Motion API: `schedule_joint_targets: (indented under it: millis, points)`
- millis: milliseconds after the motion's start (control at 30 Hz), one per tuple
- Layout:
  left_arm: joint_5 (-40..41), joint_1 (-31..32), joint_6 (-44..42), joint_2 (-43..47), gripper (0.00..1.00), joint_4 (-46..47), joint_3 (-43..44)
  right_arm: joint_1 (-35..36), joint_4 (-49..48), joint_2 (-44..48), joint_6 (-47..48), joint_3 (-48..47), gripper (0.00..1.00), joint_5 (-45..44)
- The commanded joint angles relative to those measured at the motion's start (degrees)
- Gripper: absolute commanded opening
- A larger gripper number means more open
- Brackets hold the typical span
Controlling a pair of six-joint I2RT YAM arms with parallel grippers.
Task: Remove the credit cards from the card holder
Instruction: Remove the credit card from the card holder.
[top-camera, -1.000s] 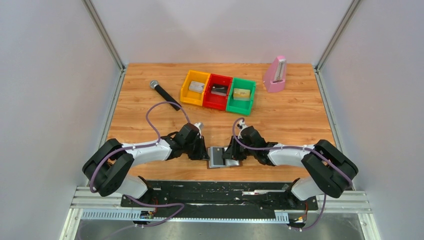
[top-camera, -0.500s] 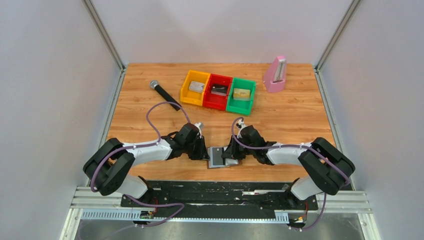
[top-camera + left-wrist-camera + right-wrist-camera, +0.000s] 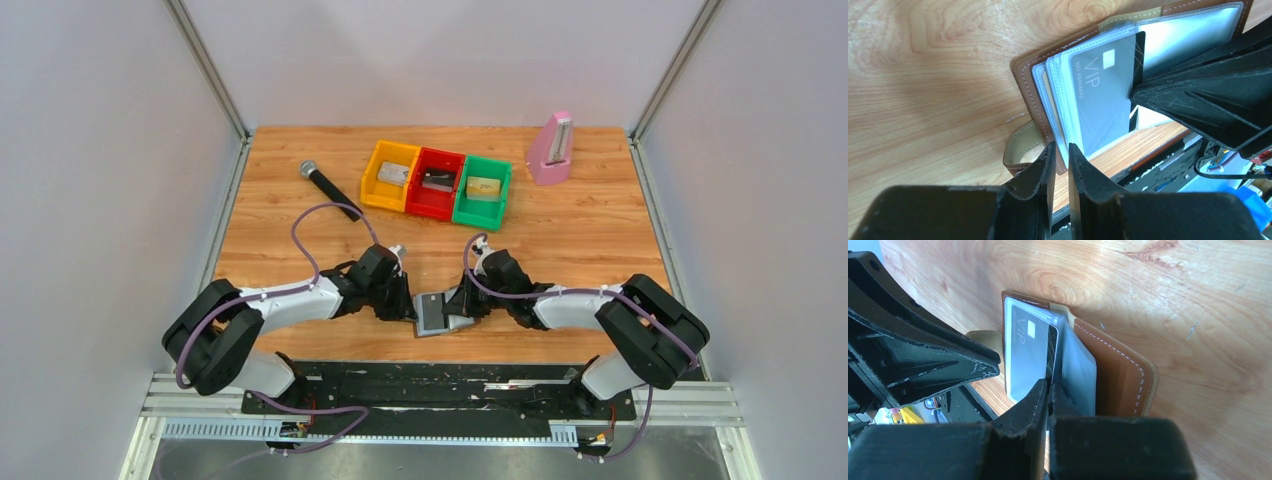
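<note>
Top external: both arms low, reaching inward; left gripper point(image 3: 1060, 148) pinches card holder point(image 3: 1025, 84) edge, right gripper point(image 3: 1049, 385) pinches grey card point(image 3: 1023, 357).

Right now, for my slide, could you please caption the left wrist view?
Left fingers pinch the brown card holder while right fingers grip its grey VIP card.

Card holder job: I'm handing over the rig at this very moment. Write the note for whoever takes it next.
Left pincer: shut on the card holder at its brown cover edge, holding it open on the table.
Right pincer: shut on the edge of the grey VIP card, which is mostly inside its clear sleeve.
Done: the orange bin, red bin and green bin each hold a flat card-like item.
Left: pull the VIP card free, then check the other sleeves.
</note>
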State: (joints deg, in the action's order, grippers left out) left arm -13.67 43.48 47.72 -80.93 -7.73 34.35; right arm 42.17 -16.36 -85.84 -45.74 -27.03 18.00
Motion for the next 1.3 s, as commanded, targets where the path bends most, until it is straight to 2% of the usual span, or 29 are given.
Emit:
schedule_joint_targets:
  millis: [0,200,633,1267]
  points:
    - [-1.46,0.11,0.58,2.36,0.23,-0.27,2.79,-0.34,-0.52,1.44,2.20,0.23,0.00,0.61]
    - [-3.02,0.02,0.65,0.86,0.23,2.17,3.85,-0.43,-0.84,1.20,2.58,0.18,0.00,1.77]
    - [0.28,-0.20,-2.86,-7.05,0.19,3.78,2.67,-1.39,0.46,2.35,3.77,0.98,0.00,2.56]
    - [2.51,-0.24,-3.89,-9.02,0.19,1.23,1.85,-9.15,5.02,8.79,8.70,2.92,0.00,8.29]
